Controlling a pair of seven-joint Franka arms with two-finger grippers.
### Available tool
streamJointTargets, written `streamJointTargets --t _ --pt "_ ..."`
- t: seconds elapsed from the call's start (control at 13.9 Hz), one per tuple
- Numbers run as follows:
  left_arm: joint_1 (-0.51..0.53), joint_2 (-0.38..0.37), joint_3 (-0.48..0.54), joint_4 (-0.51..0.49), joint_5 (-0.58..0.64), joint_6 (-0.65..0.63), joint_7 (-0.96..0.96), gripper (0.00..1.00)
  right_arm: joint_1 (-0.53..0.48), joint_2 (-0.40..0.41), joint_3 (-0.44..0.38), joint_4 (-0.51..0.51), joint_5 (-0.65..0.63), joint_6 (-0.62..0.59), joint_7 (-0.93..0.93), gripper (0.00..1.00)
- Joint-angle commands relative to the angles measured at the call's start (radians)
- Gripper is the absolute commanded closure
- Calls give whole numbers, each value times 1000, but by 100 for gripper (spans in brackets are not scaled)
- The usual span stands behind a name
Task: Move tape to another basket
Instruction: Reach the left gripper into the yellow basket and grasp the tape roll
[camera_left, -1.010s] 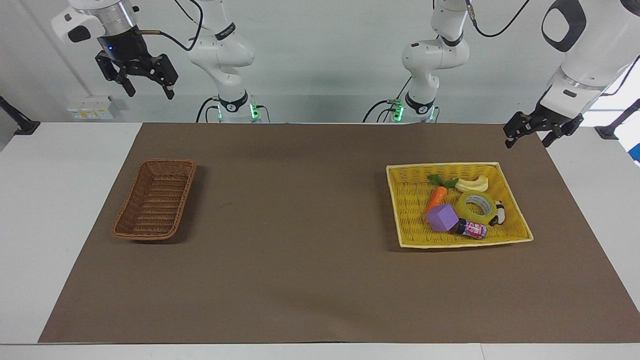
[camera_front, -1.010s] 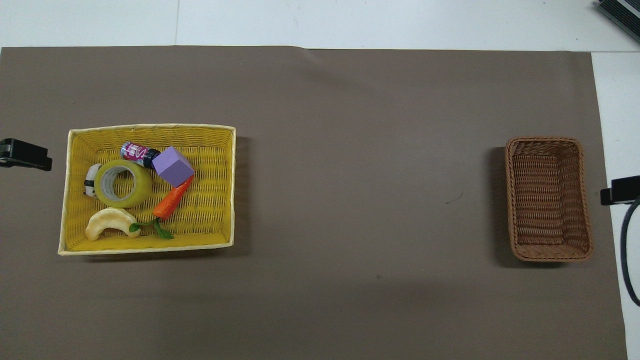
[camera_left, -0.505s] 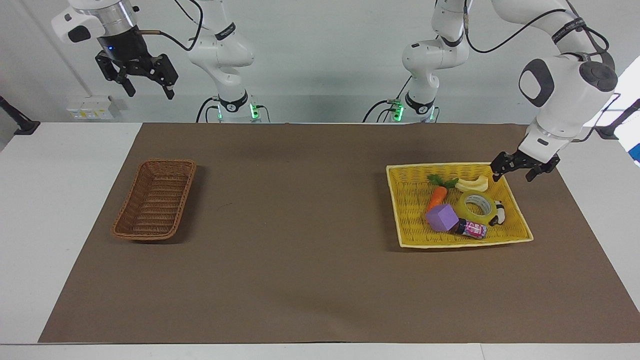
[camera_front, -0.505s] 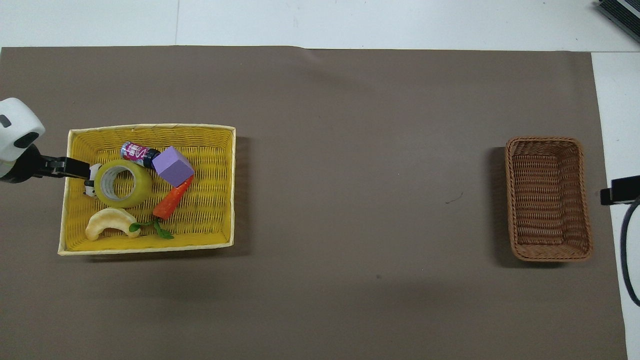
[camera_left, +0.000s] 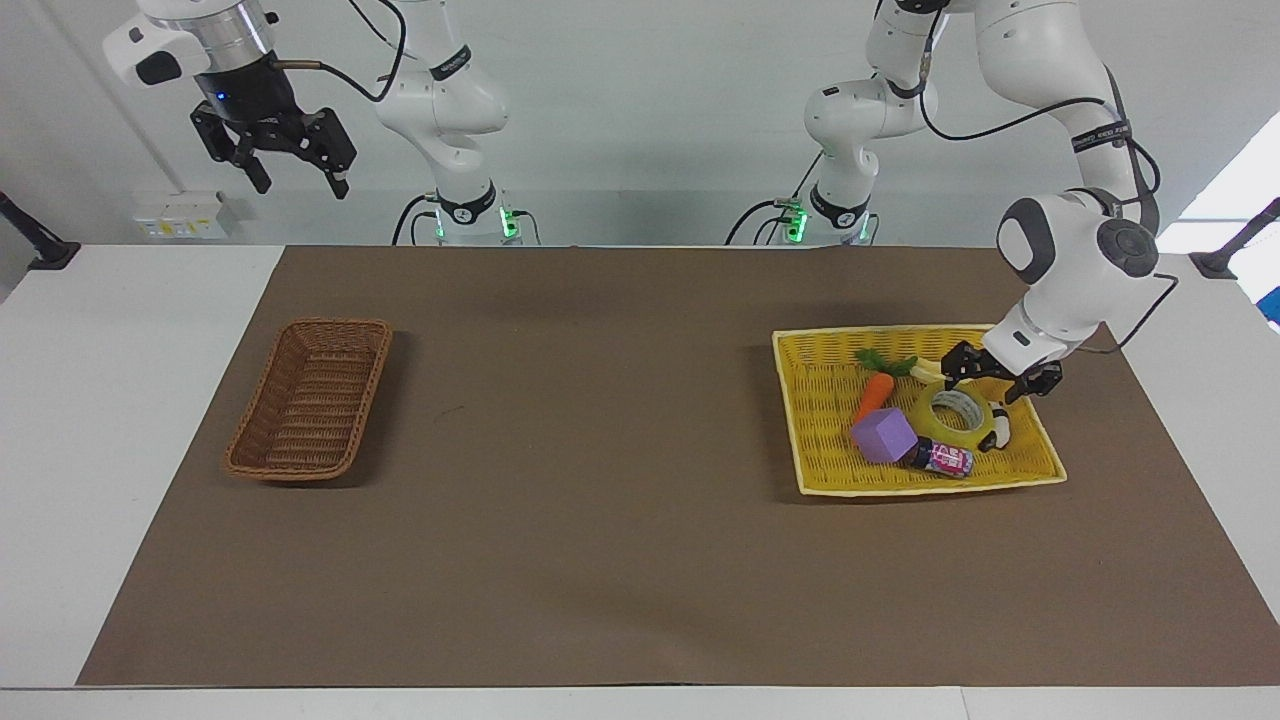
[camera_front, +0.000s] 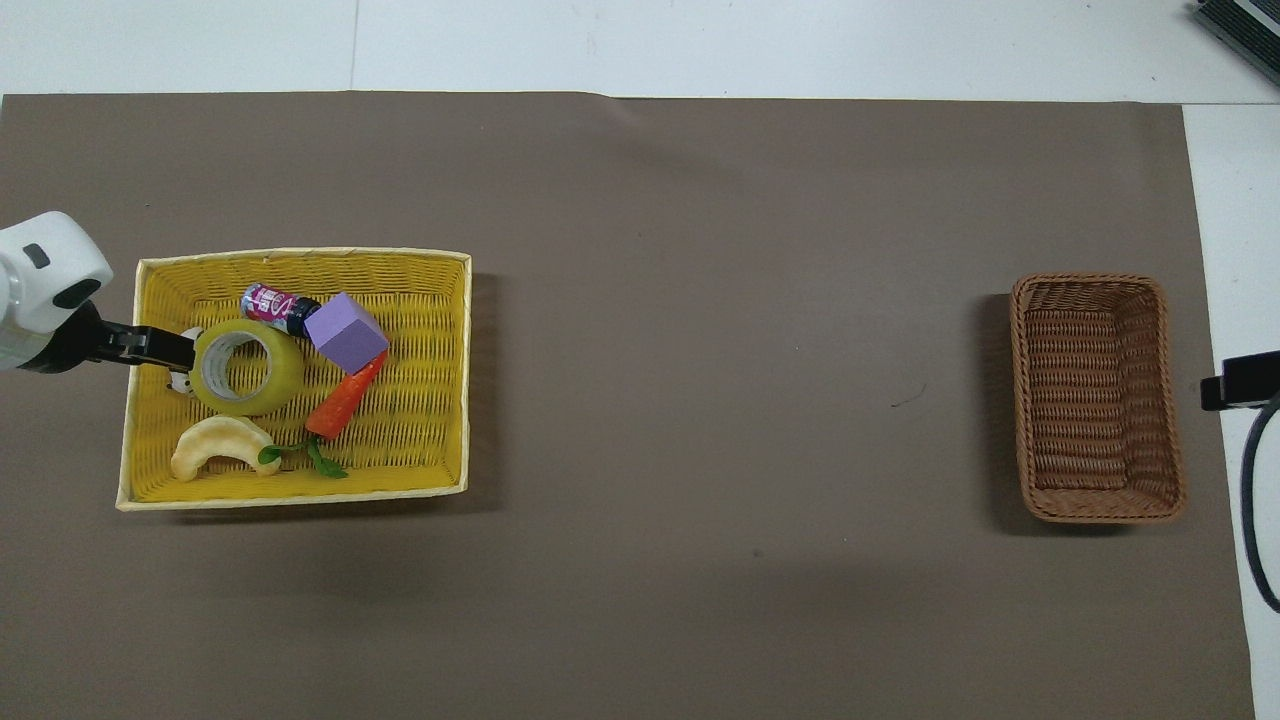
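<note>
Wide roll of translucent yellow packing tape (camera_left: 955, 414) lies flat in flat bright yellow woven tray (camera_left: 823, 412), toward left arm's end of table. Crowding tape: purple foam cube (camera_left: 884, 435) and dark small bottle with pink label (camera_left: 940, 458) touching it, orange toy carrot (camera_left: 874, 396) just beside, pale banana-shaped piece (camera_front: 218, 446) nearer robots, small black-and-white figure (camera_left: 1000, 428) partly hidden under roll.

Left gripper (camera_left: 995, 378) low over tape, fingers spread wide, holding nothing.

Dark brown woven wicker basket (camera_left: 311, 397) well apart from tape, at right arm's end.

Right gripper (camera_left: 295, 172) waits high above table's edge, fingers apart, holding nothing.
</note>
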Motion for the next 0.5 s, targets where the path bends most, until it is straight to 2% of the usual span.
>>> streamJointTargets --t 0.0,0.14,0.29,0.36,0.43 --pt "26 22 -5 -17 -77 55 68 0 -7 -18 4 -13 -2 -7 -27 0" --pt "21 48 -5 -20 -90 85 82 15 -7 -18 4 -13 -2 -7 -27 0" --pt "23 49 -5 -41 -90 95 82 51 -7 -18 4 -13 -2 -7 -27 0" --pt "21 49 -5 -47 -90 97 82 90 -7 -18 4 -13 -2 -7 -27 0" --pt "18 50 -5 -43 -90 91 81 100 -7 -18 6 -13 -2 -7 -27 0"
